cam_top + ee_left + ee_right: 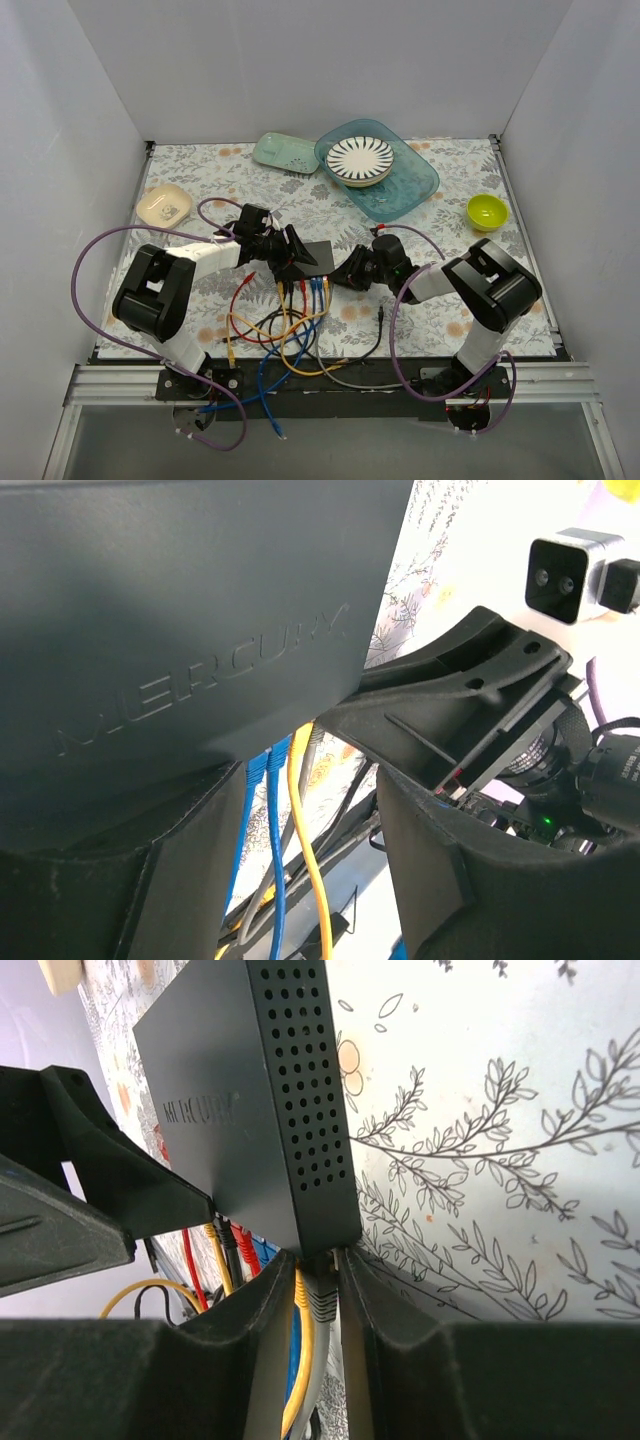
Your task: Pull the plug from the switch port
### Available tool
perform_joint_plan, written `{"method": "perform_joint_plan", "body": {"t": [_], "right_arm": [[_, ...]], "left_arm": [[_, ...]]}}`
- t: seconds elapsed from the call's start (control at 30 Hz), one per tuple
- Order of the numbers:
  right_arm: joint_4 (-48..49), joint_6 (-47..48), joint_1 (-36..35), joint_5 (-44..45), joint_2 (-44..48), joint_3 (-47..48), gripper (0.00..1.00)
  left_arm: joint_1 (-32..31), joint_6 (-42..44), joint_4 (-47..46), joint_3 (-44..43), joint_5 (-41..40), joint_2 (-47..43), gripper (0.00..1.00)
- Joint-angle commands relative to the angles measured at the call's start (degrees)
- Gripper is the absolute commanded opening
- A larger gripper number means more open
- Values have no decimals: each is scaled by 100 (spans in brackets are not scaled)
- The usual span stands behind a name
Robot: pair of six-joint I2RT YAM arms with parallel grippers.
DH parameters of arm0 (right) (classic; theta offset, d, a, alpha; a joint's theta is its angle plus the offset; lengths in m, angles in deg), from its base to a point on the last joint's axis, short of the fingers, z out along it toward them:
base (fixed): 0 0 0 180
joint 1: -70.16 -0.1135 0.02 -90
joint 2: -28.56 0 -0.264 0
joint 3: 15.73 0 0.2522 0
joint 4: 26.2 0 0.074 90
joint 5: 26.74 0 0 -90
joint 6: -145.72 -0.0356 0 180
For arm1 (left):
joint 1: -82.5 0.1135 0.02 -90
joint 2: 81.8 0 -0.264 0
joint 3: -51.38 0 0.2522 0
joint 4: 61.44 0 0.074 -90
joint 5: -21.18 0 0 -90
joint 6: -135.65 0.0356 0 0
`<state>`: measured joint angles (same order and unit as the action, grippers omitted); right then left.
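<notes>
The switch (pixel 312 257) is a flat black box marked MERCURY (pixel 200 630), lying mid-table with red, yellow, black, blue and grey cables plugged along its near edge. At the end port sits a grey plug (pixel 324 1298), still seated in the switch (pixel 260 1110). My right gripper (pixel 318 1265) is shut on this plug, a pad against each side, with a yellow cable (pixel 298 1360) squeezed beside it. My left gripper (pixel 290 900) hangs low over the switch's left part, jaws apart, with only blue and yellow cables (pixel 275 820) running between them. In the top view the left gripper (pixel 290 262) and the right gripper (pixel 345 275) flank the port edge.
Loose cables (pixel 285 335) tangle between the switch and the arm bases. A teal tray (pixel 415 190) with striped plates stands at the back, a mint dish (pixel 285 152) beside it. A green bowl (pixel 486 211) sits far right, a beige dish (pixel 163 205) far left.
</notes>
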<state>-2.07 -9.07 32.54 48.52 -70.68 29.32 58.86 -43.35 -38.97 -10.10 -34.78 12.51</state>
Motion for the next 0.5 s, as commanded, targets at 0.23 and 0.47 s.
{"method": "perform_joint_plan", "body": {"t": [0.23, 0.47], "right_arm": [[140, 54, 89, 77, -219, 62, 4], [-913, 932, 71, -345, -280, 465, 1]], "left_arm": [[8, 101, 131, 106, -3, 175, 56], [8, -223, -194, 70, 164, 562, 55]]}}
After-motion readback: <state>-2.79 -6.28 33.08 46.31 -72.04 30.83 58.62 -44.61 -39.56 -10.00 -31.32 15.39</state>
